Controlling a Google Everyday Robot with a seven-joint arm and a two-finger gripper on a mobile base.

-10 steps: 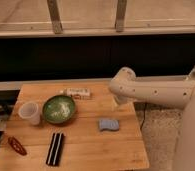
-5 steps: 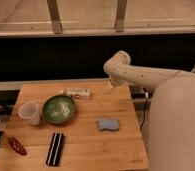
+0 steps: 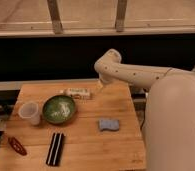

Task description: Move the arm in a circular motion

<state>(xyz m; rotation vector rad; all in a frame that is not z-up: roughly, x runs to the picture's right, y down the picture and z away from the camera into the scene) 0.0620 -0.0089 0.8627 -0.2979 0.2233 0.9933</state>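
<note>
Arm [image 3: 136,75] swung left, elbow bent; gripper [image 3: 99,86] over table [image 3: 91,145] far edge

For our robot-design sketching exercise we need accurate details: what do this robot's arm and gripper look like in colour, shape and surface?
The arm is cream-white, built of thick, smooth tubular segments with rounded elbow joints; no cables are visible. The gripper, over the far edge of the wooden table, is a small, pale yellowish tip.
</note>
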